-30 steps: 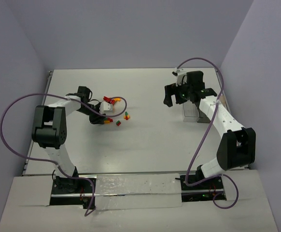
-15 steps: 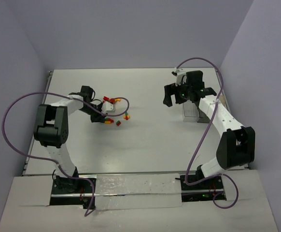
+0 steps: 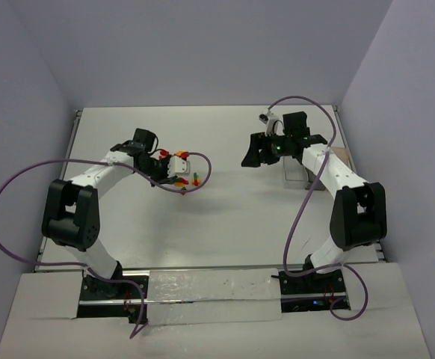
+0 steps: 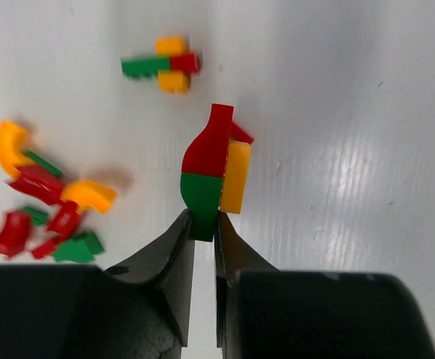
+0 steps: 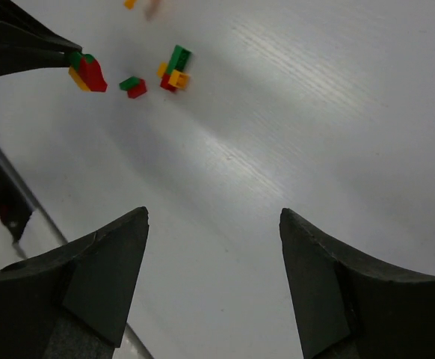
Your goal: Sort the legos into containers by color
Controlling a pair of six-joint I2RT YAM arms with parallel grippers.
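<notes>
My left gripper (image 4: 204,224) is shut on the green end of a small joined cluster of red, green and orange legos (image 4: 214,168) and holds it above the table. In the top view this gripper (image 3: 174,169) is left of centre. In the left wrist view, loose legos (image 4: 45,202) lie scattered to its left, and another joined piece (image 4: 164,65) lies beyond it. My right gripper (image 3: 253,152) is open and empty in the air, its jaws wide apart in the right wrist view (image 5: 214,213). That view also shows the held cluster (image 5: 87,72). The clear containers (image 3: 297,175) stand behind the right arm, partly hidden.
A small red-green piece (image 5: 134,87) and a green-orange-red piece (image 5: 174,69) lie on the white table between the two grippers. Purple cables loop beside both arms. The table's walls close in the left, back and right sides.
My left gripper has swung up and to the right with the lego cluster in it. My right gripper has shifted left, away from the containers.
</notes>
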